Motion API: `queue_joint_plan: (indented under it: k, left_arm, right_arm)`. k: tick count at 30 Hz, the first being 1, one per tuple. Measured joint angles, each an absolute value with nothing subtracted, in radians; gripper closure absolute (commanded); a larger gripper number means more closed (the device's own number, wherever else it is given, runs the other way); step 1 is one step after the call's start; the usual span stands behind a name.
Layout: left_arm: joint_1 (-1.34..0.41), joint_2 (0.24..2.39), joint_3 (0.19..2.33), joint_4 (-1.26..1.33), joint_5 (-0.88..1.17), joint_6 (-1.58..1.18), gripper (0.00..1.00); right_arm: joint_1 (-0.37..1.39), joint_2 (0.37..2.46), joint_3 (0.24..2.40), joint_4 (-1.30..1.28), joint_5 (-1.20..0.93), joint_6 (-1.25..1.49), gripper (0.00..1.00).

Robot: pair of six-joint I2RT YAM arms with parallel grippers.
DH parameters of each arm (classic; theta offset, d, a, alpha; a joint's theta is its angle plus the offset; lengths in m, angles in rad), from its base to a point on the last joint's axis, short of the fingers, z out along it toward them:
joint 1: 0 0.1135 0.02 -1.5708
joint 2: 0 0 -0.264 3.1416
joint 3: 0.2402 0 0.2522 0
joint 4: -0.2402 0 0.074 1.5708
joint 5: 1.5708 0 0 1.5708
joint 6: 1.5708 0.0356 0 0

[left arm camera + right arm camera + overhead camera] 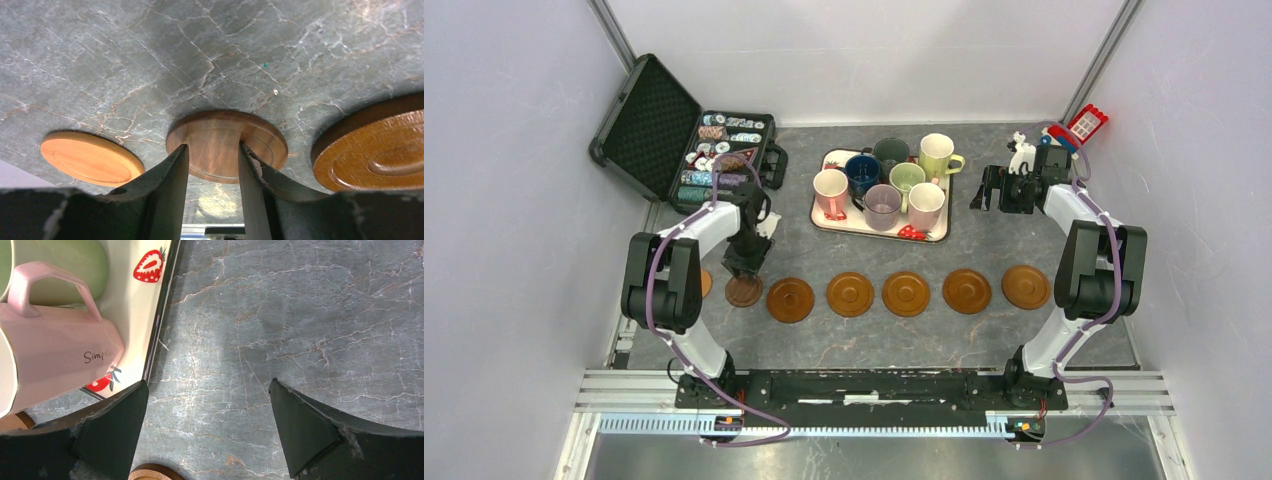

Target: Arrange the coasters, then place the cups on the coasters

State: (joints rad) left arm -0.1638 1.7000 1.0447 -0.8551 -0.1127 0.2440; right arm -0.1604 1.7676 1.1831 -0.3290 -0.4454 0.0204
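Your left gripper (744, 270) is down on the dark coaster (215, 132) at the left end of the row. Its jaws are partly apart and straddle the disc's middle, but you cannot tell from here whether they pinch anything. The disc is wider than the gap between them, so a squeeze could simply skate off the flat wood.

Watch the neighbours. A pale coaster (90, 157) lies just beside it on one side and the next coaster (375, 150) near it on the other, so any sideways drag may shove one of them out of line. The pale one also sits close to the table's left edge, partly under your arm in the top view.

Your right gripper (207, 390) hangs with its jaws wide apart over bare table (300, 315), holding nothing. The pink mug (55, 350) and the tray (135, 315) rim are just beside one finger — a careless swing would clip them.

The cups (884, 185) all stand crowded on that tray, none on a coaster yet. The strip between tray and row is your best room — and the band in front of the row.
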Motion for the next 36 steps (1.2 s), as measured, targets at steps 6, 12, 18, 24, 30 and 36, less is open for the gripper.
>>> queue_joint_plan:
  k: [6,12,18,24,30,36]
  left_arm:
    - [-0.200,1.705,1.179,-0.882,-0.075,0.243,0.48]
    - [-0.242,1.770,1.220,-0.870,-0.069,0.243,0.47]
    - [-0.240,1.834,1.212,-0.866,-0.097,0.244,0.48]
    - [-0.237,1.832,1.161,-0.866,-0.136,0.270,0.48]
    - [-0.237,1.787,1.096,-0.863,-0.160,0.308,0.49]
    - [-0.229,1.769,1.071,-0.865,-0.163,0.316,0.50]
  right_arm:
    - [-0.160,1.768,1.183,-0.329,-0.452,0.021,0.02]
    - [-0.160,1.768,1.183,-0.329,-0.453,0.020,0.02]
    - [-0.160,1.768,1.183,-0.329,-0.453,0.020,0.02]
    - [-0.160,1.768,1.183,-0.330,-0.453,0.020,0.02]
    - [-0.160,1.768,1.183,-0.331,-0.453,0.020,0.02]
    - [-0.160,1.769,1.183,-0.331,-0.454,0.020,0.02]
